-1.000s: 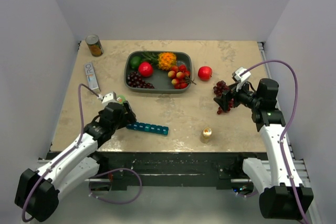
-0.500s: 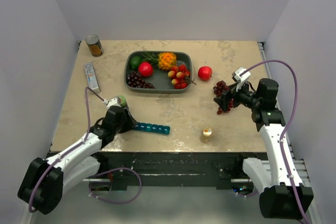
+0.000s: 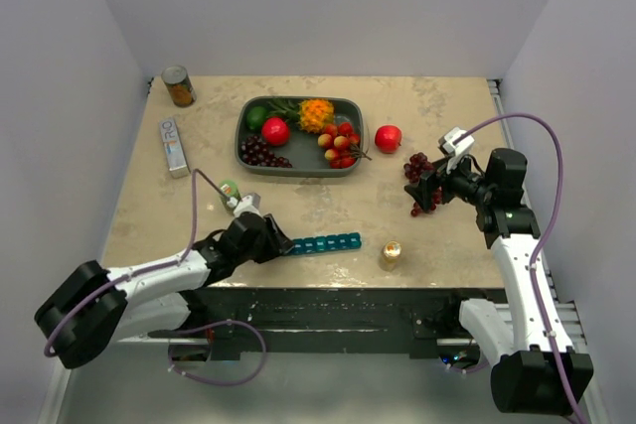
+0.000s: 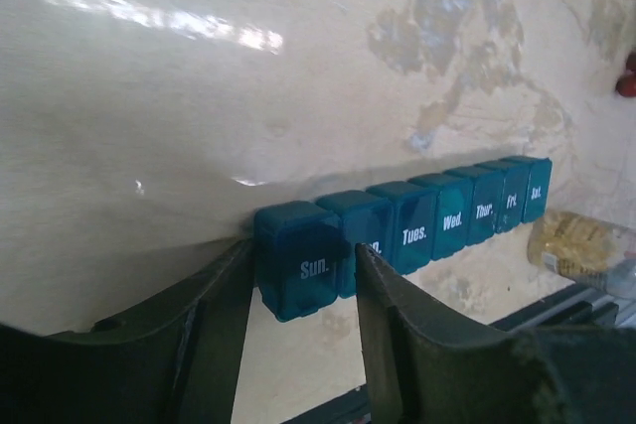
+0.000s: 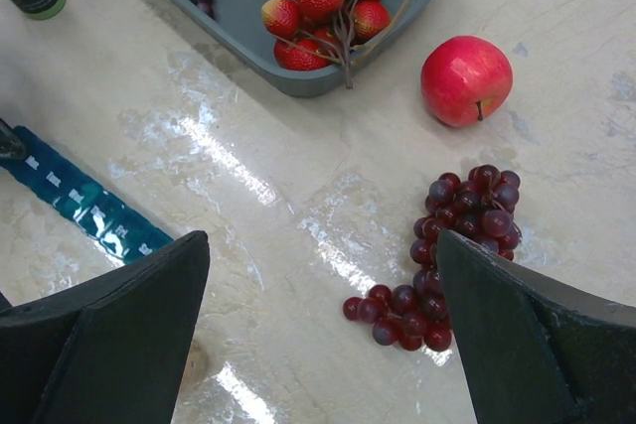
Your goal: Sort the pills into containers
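Pill organiser [image 3: 323,243] swung rightward, left pincer [image 4: 303,257] opening around it, right pincer [image 5: 323,245] apart by grapes [image 5: 454,233]

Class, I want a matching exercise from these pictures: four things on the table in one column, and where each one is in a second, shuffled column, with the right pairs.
Column A
1. pill organiser
2. red apple
3. tin can
4. loose grape bunch

Column B
a. at the far left corner of the table
b. its Sun. end between the fingers of the left hand
c. on bare tabletop just right of the grey tray
d. lying below the open right hand

Pairs: 1-b, 2-c, 3-a, 4-d
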